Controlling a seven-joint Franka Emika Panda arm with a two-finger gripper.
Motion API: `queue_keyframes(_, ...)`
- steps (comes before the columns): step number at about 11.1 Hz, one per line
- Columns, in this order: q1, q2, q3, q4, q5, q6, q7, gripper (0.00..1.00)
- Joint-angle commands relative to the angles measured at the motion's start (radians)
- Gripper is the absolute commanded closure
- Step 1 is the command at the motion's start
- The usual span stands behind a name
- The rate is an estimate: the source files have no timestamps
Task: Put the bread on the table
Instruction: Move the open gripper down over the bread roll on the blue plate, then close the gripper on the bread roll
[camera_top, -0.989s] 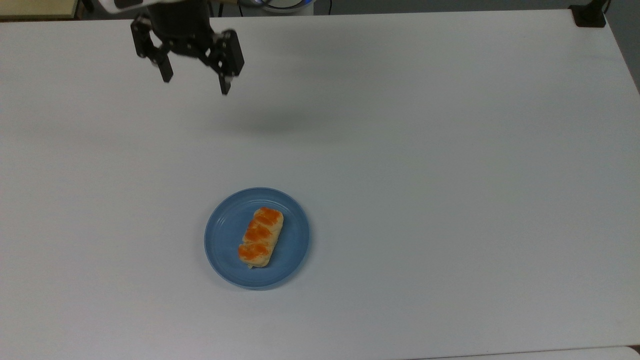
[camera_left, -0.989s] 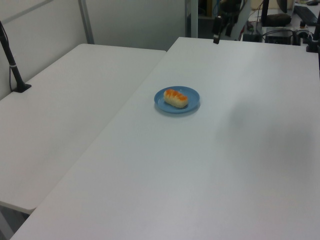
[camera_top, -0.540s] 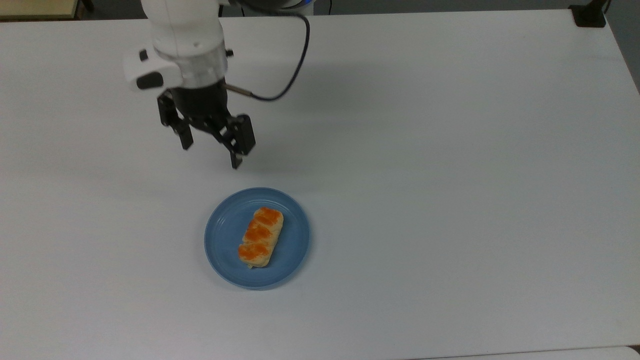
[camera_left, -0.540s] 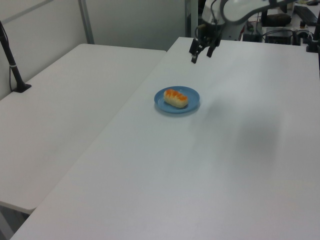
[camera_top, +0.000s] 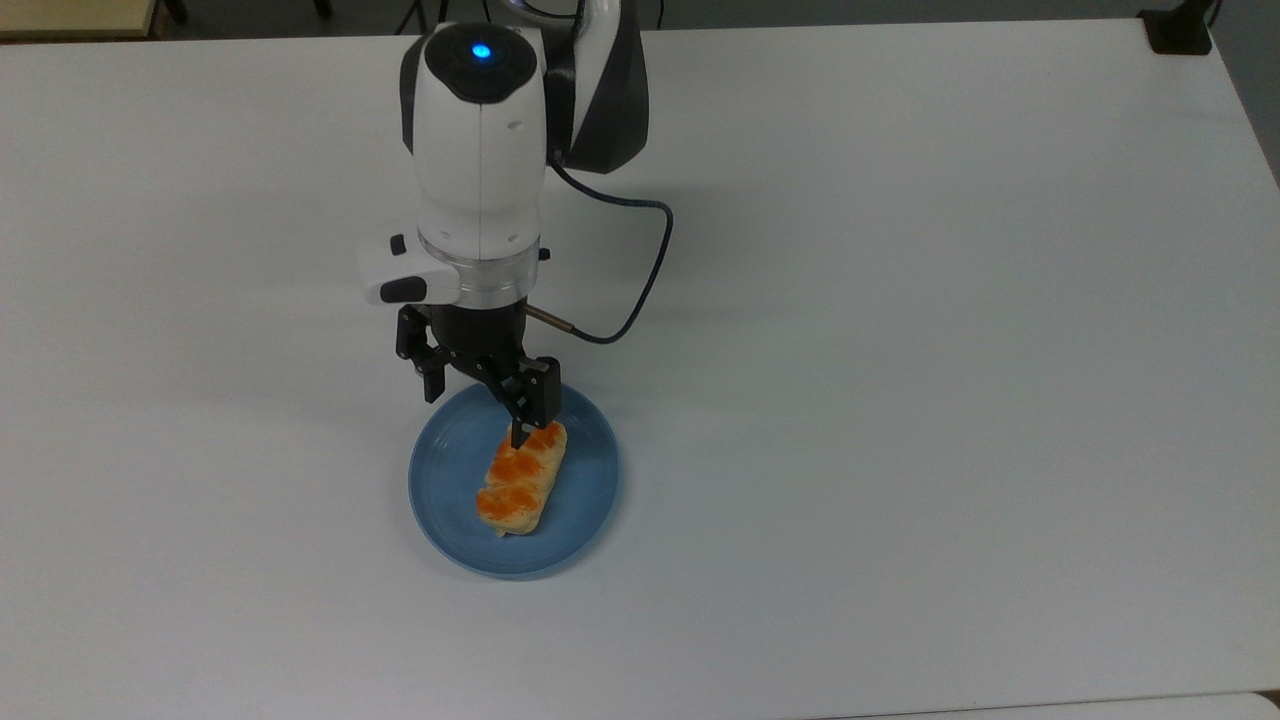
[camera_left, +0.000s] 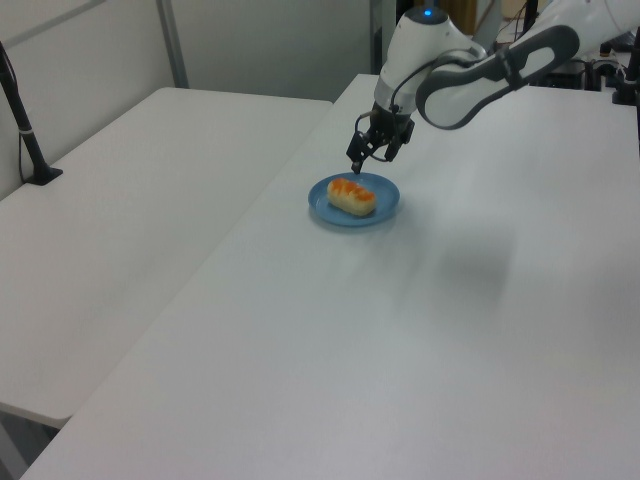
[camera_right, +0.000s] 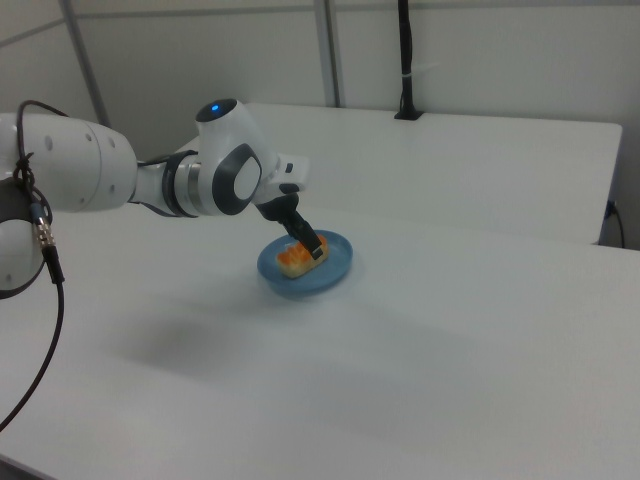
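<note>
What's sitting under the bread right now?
The bread lies on a round blue plate, which rests on the white table. The plate's middle is covered by the bread. The open pincer hangs over the bread's far end.

- The table (camera_left: 420, 330) is plain white and takes up most of the left view.
- A blue plate (camera_left: 387, 207) sits on it, with the bread (camera_left: 351, 196) lying on the plate.
- The gripper (camera_left: 362, 160) hangs just above the plate's far edge, fingers spread apart and pointing down at the bread's far end.
- The white arm (camera_left: 470, 60) reaches in from the left view's upper right.
- A second white table (camera_left: 130, 220) stands alongside, on the left view's left.
- A black pole (camera_left: 25, 130) rises from that second table's far left edge.
</note>
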Motion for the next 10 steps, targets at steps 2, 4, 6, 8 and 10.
queue_keyframes(2, 0.004, 0.060, 0.012, 0.047, -0.040, 0.022, 0.054, 0.00)
queue_keyframes(4, 0.005, 0.072, 0.025, 0.052, -0.041, 0.025, 0.086, 0.00)
queue_keyframes(6, 0.004, 0.086, 0.045, 0.052, -0.047, 0.029, 0.100, 0.00)
queue_keyframes(8, 0.007, 0.113, 0.047, 0.050, -0.063, 0.083, 0.125, 0.00)
queue_keyframes(10, 0.007, 0.118, 0.049, 0.049, -0.135, 0.082, 0.126, 0.43)
